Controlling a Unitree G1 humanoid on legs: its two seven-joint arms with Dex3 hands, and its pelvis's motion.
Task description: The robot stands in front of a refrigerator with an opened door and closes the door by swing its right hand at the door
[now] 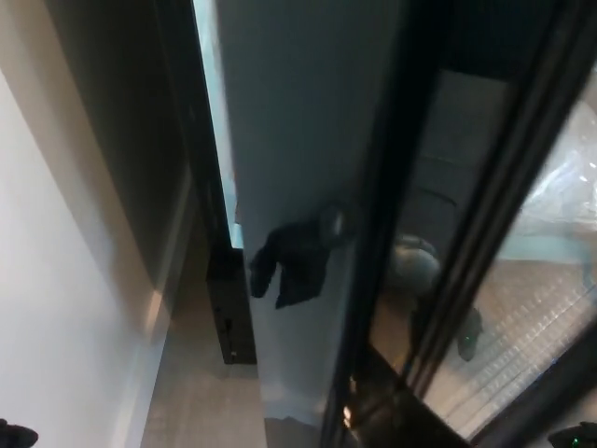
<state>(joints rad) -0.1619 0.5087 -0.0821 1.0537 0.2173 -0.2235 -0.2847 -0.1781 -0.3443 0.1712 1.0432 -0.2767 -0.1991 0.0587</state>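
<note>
The refrigerator door [303, 112] is a pale grey panel running from the top of the head view down to the floor, with a black frame [387, 233] along its right side. A black shape shows against the pale panel at mid height. Its lower ends hang downward and apart. A thin bright gap [216, 112] runs along the door's left edge.
A white wall [56, 280] and a dark panel [121, 121] stand at the left. A black foot [233, 313] sits on the beige floor [191, 401]. Glass with wire shelves [527, 322] shows at the right. Small dark shapes sit in both bottom corners.
</note>
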